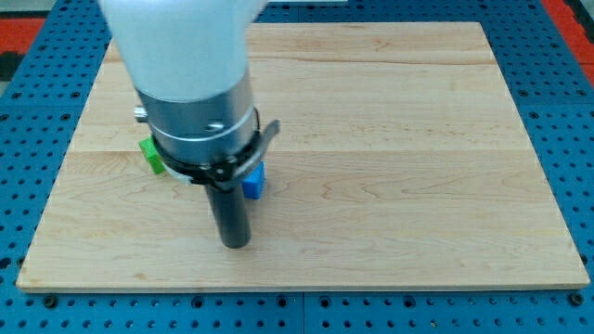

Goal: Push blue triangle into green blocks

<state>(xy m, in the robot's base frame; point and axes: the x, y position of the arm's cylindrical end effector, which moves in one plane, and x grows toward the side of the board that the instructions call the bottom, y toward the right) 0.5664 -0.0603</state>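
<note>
Pale wood makes up the tabletop [390,139], a board of light planks lying on a blue perforated base [557,37] that shows around its edges, with a strip of red [566,11] at the view's top right corner. Our arm [190,83] comes down from the view's top left, a white housing above a grey metal cylinder ringed by a dark clamp, and it covers much of the board's left part. From beneath that cylinder the straight dark rod [227,209] descends, and our tip [236,245] sits on the wood toward the view's bottom, left of centre. Our end effector is just this rod, so it has no jaws to stand apart or together, and it holds nothing. Only a small part of the blue triangle [253,181] shows, peeking out at the right side of the rod, just beside it and above the tip in the view; we cannot tell whether rod and block touch. One green block [150,154] shows at the view's left of the cylinder, mostly hidden behind it, so we cannot make out its shape or whether more green pieces lie there. Blue and green pieces lie on opposite sides of the rod.
</note>
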